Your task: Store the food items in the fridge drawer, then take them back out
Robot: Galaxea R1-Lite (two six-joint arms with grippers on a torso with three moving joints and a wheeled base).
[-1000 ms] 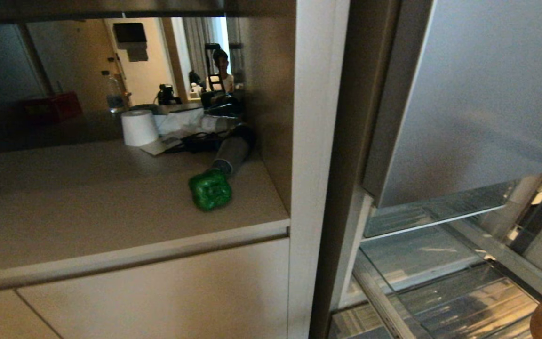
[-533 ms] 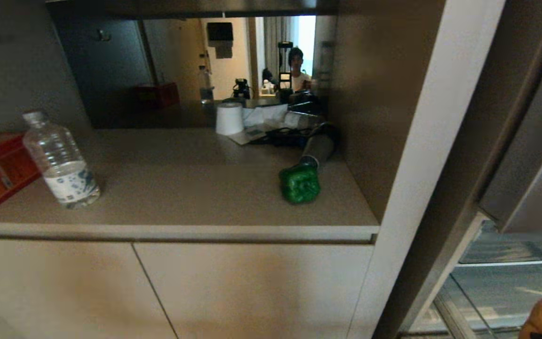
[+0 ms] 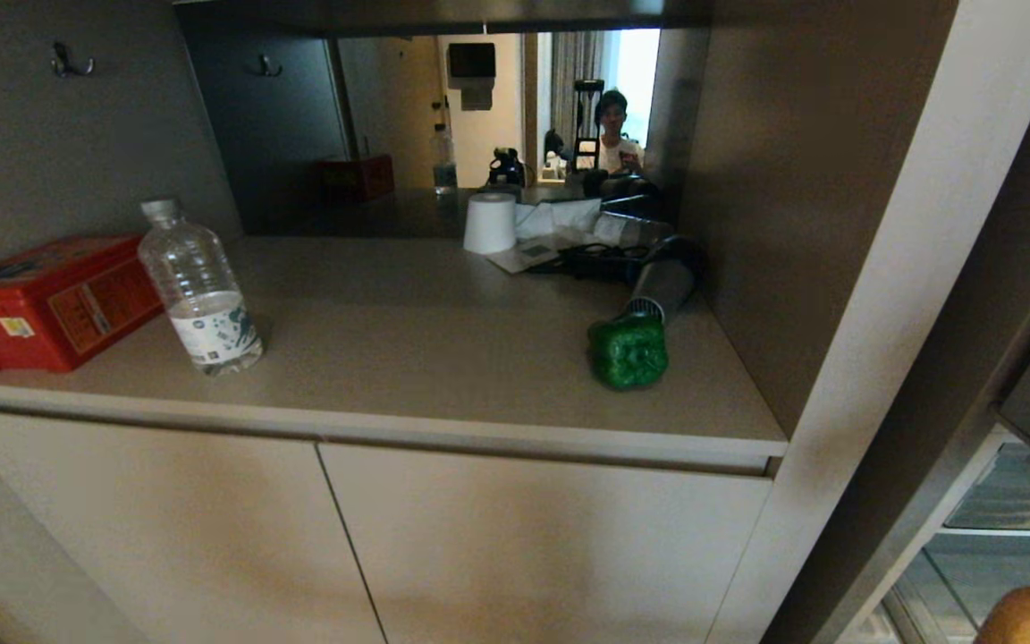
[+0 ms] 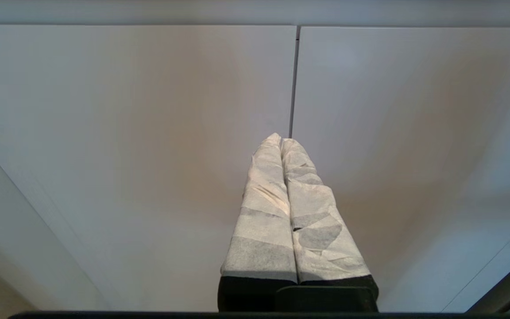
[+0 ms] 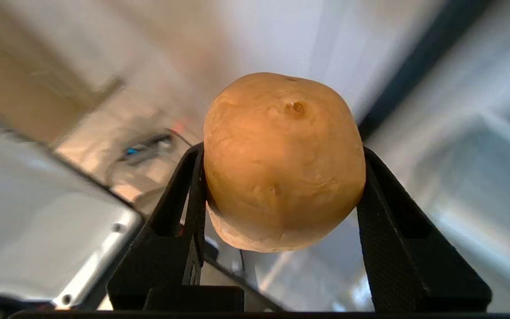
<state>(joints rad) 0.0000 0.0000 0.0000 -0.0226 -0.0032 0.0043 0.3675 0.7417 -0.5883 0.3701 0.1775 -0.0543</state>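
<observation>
Right wrist view: right pincer (image 5: 281, 177) pinching the potato (image 5: 283, 161) between black fingers; green pepper (image 3: 628, 351) sits on the surface (image 3: 408, 349) in the head view; left pincer (image 4: 281, 141) pressed together before cabinet doors (image 4: 148, 133).

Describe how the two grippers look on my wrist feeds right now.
The left gripper has two long tapering fingers wrapped in white, creased tape over a black base. The right gripper has bare black fingers, wedge-shaped, with finely textured inner faces. No cables show on either.
</observation>
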